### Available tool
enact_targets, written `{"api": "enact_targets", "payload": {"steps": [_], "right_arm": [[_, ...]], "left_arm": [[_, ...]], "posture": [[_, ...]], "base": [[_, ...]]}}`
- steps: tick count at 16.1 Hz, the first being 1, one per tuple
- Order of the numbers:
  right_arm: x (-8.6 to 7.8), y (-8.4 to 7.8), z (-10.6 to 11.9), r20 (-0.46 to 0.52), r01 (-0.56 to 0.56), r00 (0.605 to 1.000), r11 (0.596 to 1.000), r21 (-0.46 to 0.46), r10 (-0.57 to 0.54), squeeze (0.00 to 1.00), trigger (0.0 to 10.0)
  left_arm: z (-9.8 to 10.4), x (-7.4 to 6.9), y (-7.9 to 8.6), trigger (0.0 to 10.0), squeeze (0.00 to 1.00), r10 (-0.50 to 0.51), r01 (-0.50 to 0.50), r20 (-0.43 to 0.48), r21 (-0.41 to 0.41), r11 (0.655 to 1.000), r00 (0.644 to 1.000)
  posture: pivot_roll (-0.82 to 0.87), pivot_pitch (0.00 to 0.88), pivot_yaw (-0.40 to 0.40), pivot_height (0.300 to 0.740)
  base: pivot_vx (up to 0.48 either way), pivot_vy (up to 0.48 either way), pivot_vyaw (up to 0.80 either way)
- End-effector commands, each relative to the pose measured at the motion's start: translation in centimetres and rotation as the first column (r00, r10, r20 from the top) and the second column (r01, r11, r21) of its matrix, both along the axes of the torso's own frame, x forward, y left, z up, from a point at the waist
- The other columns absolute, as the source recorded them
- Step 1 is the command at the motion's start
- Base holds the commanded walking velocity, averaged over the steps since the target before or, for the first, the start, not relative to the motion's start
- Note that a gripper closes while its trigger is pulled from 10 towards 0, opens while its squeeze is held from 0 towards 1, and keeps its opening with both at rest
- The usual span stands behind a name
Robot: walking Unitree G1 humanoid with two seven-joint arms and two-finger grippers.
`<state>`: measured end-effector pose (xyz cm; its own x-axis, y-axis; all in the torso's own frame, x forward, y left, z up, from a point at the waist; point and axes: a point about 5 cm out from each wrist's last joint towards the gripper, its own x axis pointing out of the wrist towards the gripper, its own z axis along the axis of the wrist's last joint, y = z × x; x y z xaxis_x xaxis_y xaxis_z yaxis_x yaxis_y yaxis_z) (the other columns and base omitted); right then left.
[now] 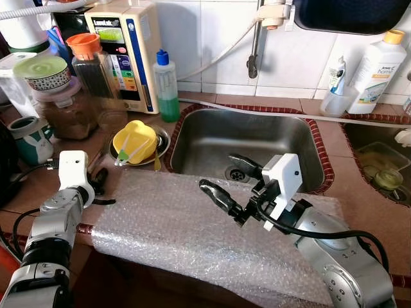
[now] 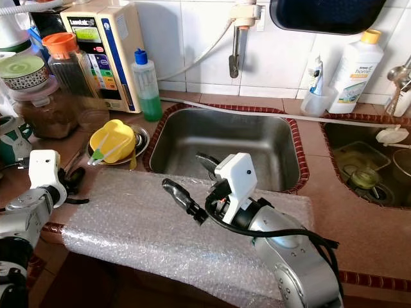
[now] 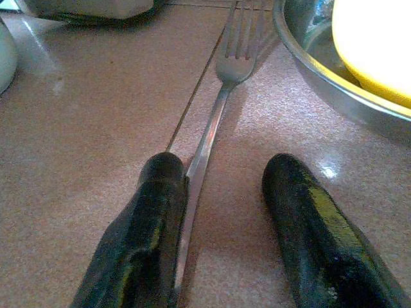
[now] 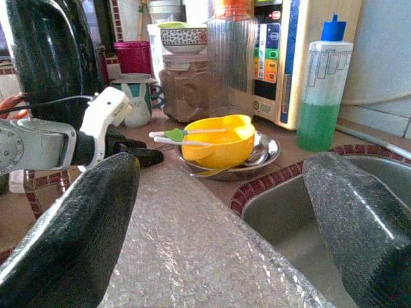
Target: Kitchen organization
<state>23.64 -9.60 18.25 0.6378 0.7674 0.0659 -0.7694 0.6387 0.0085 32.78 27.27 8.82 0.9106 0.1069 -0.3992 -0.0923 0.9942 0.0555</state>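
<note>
A fork [image 3: 217,109] lies flat on the pink counter [image 3: 96,128] near its front left corner, tines pointing to the back of the counter, past the left side of the steel plate [image 3: 334,96] that holds the yellow bowl [image 1: 135,140]. My left gripper [image 3: 225,212] is down at counter level over the handle end: its fingers [image 3: 151,218] are spread apart, one touching the handle along its inner edge, the other clear of it on the plate's side. Nothing is pinched yet. I read this as the approach-to-grasp step on the fork, early in the tidy-up. The next move calls for bringing the fingers together squarely across the thin handle; lying flush on the counter, it could slip or skate sideways rather than lift.

My right gripper [image 1: 236,183] hovers over the sheet of bubble wrap [image 1: 173,231] draped along the counter's front edge, at the front rim of the sink [image 1: 257,138]. Its fingers are wide apart and hold nothing; one reaches over the sink basin, the other over the wrap.

Further out, at the back left of the counter, stand a green soap bottle [image 1: 167,86], a water ioniser [image 1: 125,51] and jars [image 1: 64,109]; a white cleaner bottle [image 1: 379,74] stands at the back right.
</note>
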Motion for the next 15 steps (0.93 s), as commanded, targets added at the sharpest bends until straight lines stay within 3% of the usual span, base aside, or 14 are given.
{"api": "enact_targets", "payload": {"steps": [1, 5, 8, 11, 15], "right_arm": [[-0.3, 0.0, 0.4, 0.021, -0.005, 1.0, 1.0, -0.005, 0.005, 0.0, 10.0], [-0.3, 0.0, 0.3, 0.02, -0.005, 1.0, 1.0, -0.01, 0.005, 0.0, 10.0], [-0.2, -0.1, 0.2, 0.019, -0.006, 1.0, 1.0, -0.018, 0.006, 0.0, 10.0], [-0.2, -0.2, 0.1, 0.019, -0.014, 1.0, 1.0, -0.026, 0.014, 0.0, 10.0], [-0.1, -0.1, 0.0, 0.021, -0.024, 0.999, 0.999, -0.038, 0.025, 0.0, 10.0]], "left_arm": [[-1.9, -1.0, -0.3, 0.0, 0.0, -0.002, 0.0, -0.08, -0.019, 1.0, 0.997], [-2.2, -1.7, 0.0, 0.0, 0.0, 0.059, -0.059, -0.055, 0.004, 0.998, 0.997], [-2.8, -2.9, 0.9, 0.0, 0.0, 0.201, -0.199, -0.04, 0.058, 0.978, 0.979], [-3.4, -3.7, 1.3, 0.0, 0.0, 0.27, -0.266, -0.045, 0.069, 0.961, 0.962], [-2.2, -4.0, 0.8, 0.0, 0.0, 0.322, -0.326, 0.054, 0.104, 0.94, 0.945]], "posture": [[-0.06, 0.01, 0.06, 0.74], [-0.06, 0.012, 0.057, 0.74], [-0.06, 0.012, 0.052, 0.74], [-0.05, 0.01, 0.043, 0.74], [-0.04, 0.005, 0.037, 0.74]], "base": [[0.0, 0.0, 0.0], [0.0, 0.0, 0.0], [0.0, 0.0, 0.0], [0.0, 0.0, 0.0], [0.0, 0.0, 0.0]]}}
